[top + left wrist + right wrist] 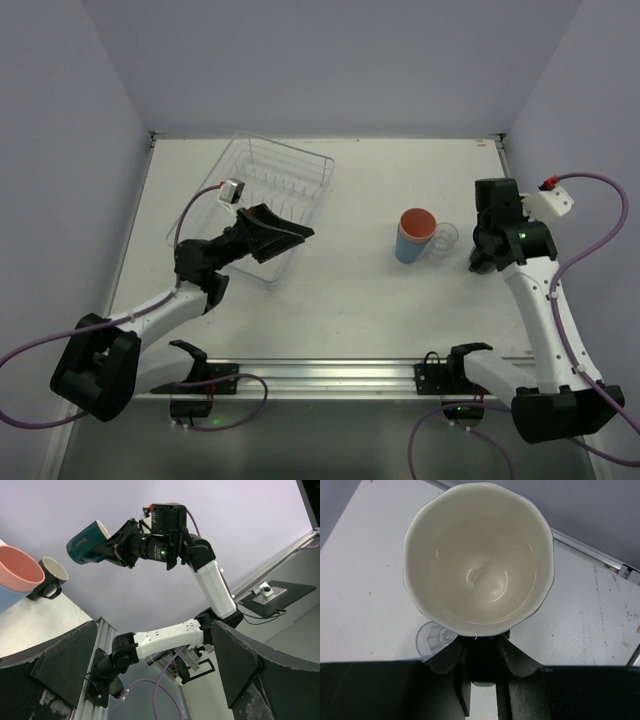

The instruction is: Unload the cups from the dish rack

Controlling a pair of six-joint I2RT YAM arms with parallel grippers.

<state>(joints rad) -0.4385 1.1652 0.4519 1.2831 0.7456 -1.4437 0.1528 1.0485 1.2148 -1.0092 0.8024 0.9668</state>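
Nearest the bases, the left pincer (292, 242) hangs with its jaws spread wide and nothing between them. It sits at about 9 o'clock from the middle of the counter (350, 300), over the near right corner of the dish rack (300, 165), which suits either a reach into the rack or a wait beside it.

At 3 o'clock the right pincer (482, 652) is clamped on the dark teal mug (82, 545). It holds the mug clear of the counter and tipped over, cream inside facing the wrist camera; the grip looks to be on the wall.

Just at its 9 o'clock stands the unloaded group. The salmon-pink tumbler (417, 221) is nested in the light-blue tumbler (406, 250) to save room, with a clear glass (444, 236) just beside them. The black mug (50, 572) stands upright close by. The right wrist view shows the glass below the held mug, so I judge the mug needs a bare spot beside the glass.

Farthest, at 10 o'clock, the rack shows no cup among its prongs, though a clear glass there would be hard to make out.
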